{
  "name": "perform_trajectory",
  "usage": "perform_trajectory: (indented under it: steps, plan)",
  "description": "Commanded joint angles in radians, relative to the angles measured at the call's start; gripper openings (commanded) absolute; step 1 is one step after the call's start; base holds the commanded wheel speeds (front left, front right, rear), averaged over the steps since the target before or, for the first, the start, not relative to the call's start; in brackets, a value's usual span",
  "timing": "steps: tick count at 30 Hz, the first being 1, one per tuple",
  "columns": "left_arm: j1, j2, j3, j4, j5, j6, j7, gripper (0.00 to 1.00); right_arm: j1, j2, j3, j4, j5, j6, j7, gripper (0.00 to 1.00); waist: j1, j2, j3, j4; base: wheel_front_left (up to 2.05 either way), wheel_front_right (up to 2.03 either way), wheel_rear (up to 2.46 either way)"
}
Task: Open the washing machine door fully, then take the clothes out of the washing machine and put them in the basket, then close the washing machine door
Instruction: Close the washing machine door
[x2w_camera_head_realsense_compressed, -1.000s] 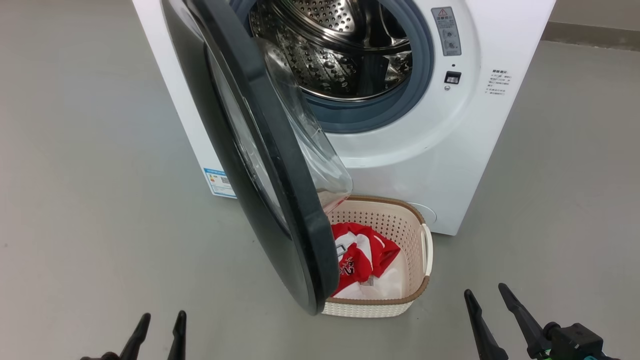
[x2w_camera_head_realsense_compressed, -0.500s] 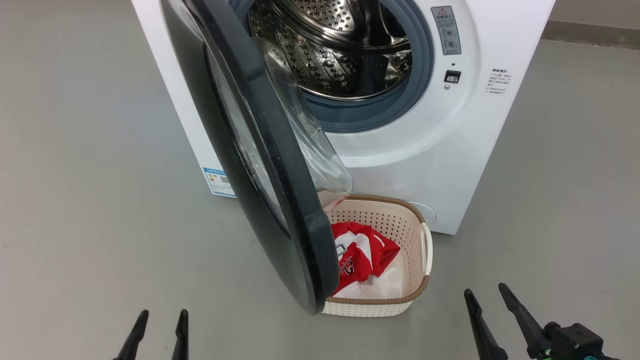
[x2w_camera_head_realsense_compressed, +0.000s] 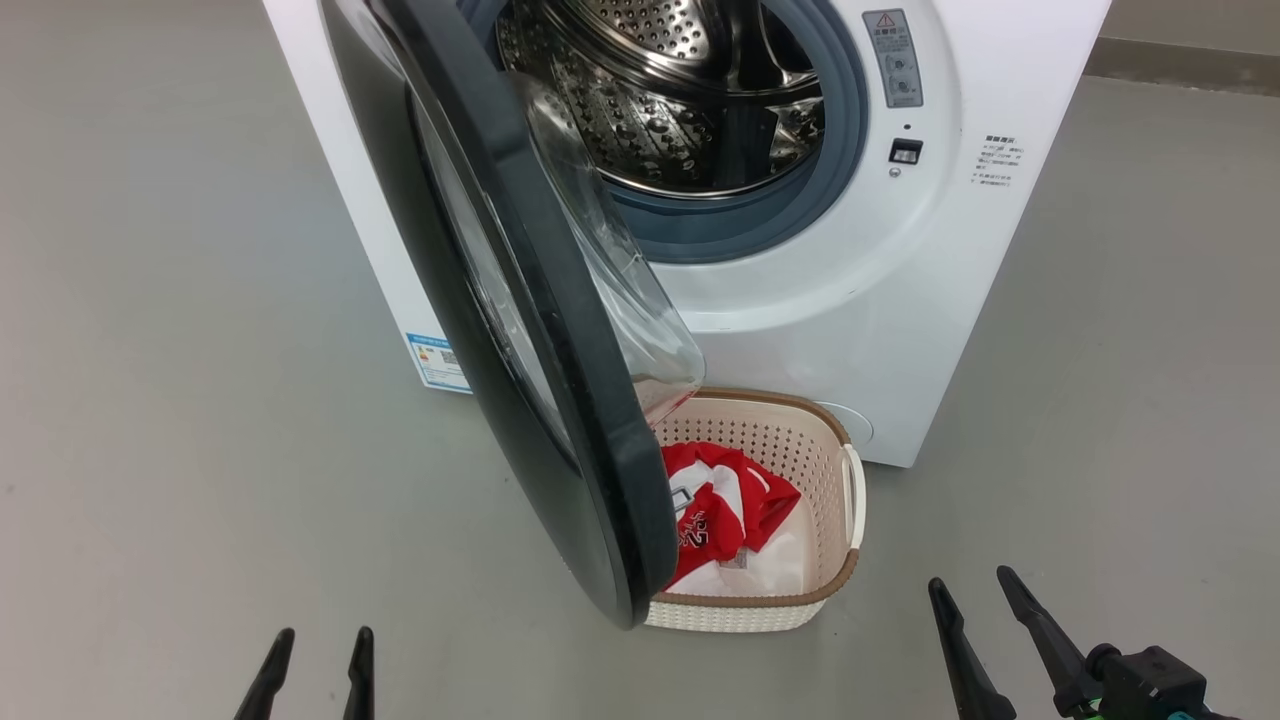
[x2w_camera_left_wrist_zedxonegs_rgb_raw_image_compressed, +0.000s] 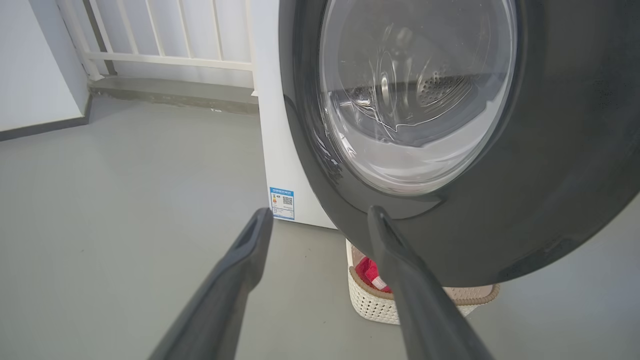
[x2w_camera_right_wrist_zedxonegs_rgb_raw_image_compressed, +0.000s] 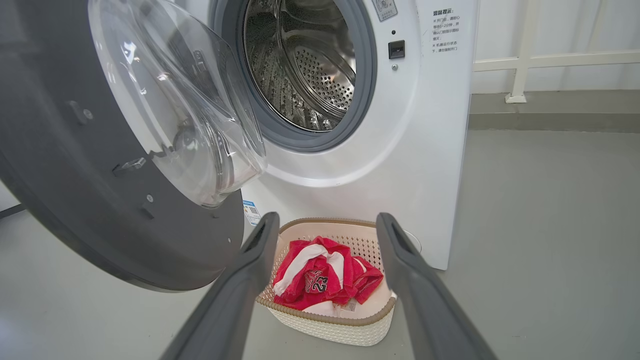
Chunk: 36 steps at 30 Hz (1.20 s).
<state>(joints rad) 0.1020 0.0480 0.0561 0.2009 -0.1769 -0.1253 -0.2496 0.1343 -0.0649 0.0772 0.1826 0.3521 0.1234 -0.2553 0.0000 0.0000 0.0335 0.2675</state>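
two claws, left claw (x2w_camera_head_realsense_compressed: 322, 636) n right claw (x2w_camera_head_realsense_compressed: 969, 578), both spread n empty. clothes (x2w_camera_head_realsense_compressed: 725, 510) sit in the basket (x2w_camera_head_realsense_compressed: 762, 402), partly beneath the open washing machine door (x2w_camera_head_realsense_compressed: 610, 460). risk: weak push leaves door unlatched, or rim clips basket.

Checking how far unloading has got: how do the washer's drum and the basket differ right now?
The drum is shiny steel; the basket is cream plastic with a brown rim. The drum looks empty as far as visible; the basket holds the red-and-white clothes. The drum opens to the front; the basket opens upward. Both are perforated.
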Motion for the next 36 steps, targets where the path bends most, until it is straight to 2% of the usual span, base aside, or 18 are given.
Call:
perform_trajectory:
  steps: [1,5,6,9,10,11,14,16,21,25,27,31,36]
  plan:
    - [-0.019,0.002,0.033,-0.03,-0.002,-0.005,-0.012,1.0,-0.045,-0.01,0.02,-0.023,-0.002,0.007,-0.006,1.0,0.0,0.0,0.001,0.0,0.0,0.0,0.0]
    - [-0.024,0.002,0.022,-0.038,-0.028,-0.005,-0.012,1.0,-0.046,-0.01,0.02,-0.023,-0.003,0.007,-0.006,1.0,0.0,0.0,0.005,-0.001,0.0,0.0,0.0]
    - [-0.027,0.002,0.017,-0.039,-0.046,-0.005,-0.012,0.87,-0.046,-0.011,0.02,-0.023,-0.003,0.007,-0.006,1.0,0.0,0.0,0.005,-0.002,0.0,0.0,0.0]
    - [-0.036,0.002,0.016,-0.055,-0.107,-0.005,-0.012,0.31,-0.047,-0.011,0.022,-0.023,-0.003,0.007,-0.006,1.0,0.0,0.0,0.006,-0.003,0.0,0.0,0.0]
    - [-0.04,0.002,0.013,-0.059,-0.13,-0.005,-0.012,0.04,-0.047,-0.011,0.022,-0.023,-0.003,0.007,-0.006,1.0,0.0,0.0,0.007,-0.004,0.0,0.0,0.0]
    - [-0.045,0.002,0.012,-0.066,-0.155,-0.005,-0.012,0.0,-0.048,-0.011,0.022,-0.023,-0.002,0.007,-0.006,1.0,0.0,0.0,0.008,-0.004,0.0,0.0,0.0]
    - [-0.061,0.002,0.011,-0.079,-0.256,-0.005,-0.012,0.0,-0.05,-0.011,0.025,-0.022,-0.003,0.007,-0.006,1.0,0.0,0.0,0.01,-0.007,0.0,0.0,0.0]
    - [-0.074,0.002,0.021,-0.083,-0.37,-0.005,-0.012,0.0,-0.052,-0.011,0.028,-0.02,-0.003,0.007,-0.006,1.0,0.0,0.0,0.011,-0.012,0.0,0.0,0.0]
    - [-0.104,0.008,-0.001,-0.076,-0.762,-0.005,-0.012,0.0,-0.054,-0.009,0.035,-0.016,-0.001,0.007,-0.006,1.0,0.0,0.0,0.009,-0.027,0.0,0.0,0.0]
    - [-0.123,0.063,-0.068,-0.077,-1.11,-0.005,0.027,0.0,-0.055,-0.007,0.038,-0.015,0.0,0.007,-0.006,1.0,0.0,0.0,0.012,-0.042,0.0,0.0,0.0]
    - [-0.136,0.085,-0.064,-0.083,-1.279,-0.005,0.103,0.0,-0.058,-0.007,0.037,-0.016,0.001,0.007,-0.006,1.0,0.0,0.0,0.014,-0.048,0.0,0.0,0.0]
    - [-0.161,0.132,-0.044,-0.102,-1.473,-0.005,0.287,0.0,-0.065,-0.005,0.038,-0.017,0.002,0.007,-0.006,1.0,0.0,0.0,0.025,-0.068,0.0,0.0,0.0]
    - [-0.179,0.165,-0.031,-0.123,-1.566,-0.005,0.526,0.0,-0.073,-0.003,0.036,-0.019,0.002,0.007,-0.006,1.0,0.0,0.0,0.042,-0.096,0.0,0.0,0.0]
